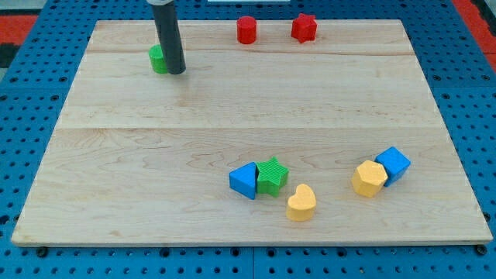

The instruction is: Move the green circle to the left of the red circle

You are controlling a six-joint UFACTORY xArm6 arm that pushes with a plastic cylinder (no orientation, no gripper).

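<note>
Tip point(176, 72) touched green circle point(158, 59) on its right, top-left of board point(232, 116); no gripper, nothing held. Red circle point(246, 30) well apart rightward. Step: pushing. Next: get behind circle, push right, judged.

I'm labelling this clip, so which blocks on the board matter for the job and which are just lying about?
In the job: green circle, red circle, my tip touching the green circle's right side.

Lying about: red star, blue triangle, green star, yellow heart, yellow hexagon, blue cube.

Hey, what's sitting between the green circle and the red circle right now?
Only my tip, touching the green circle; beyond it, bare board to the red circle in the camera view.
</note>
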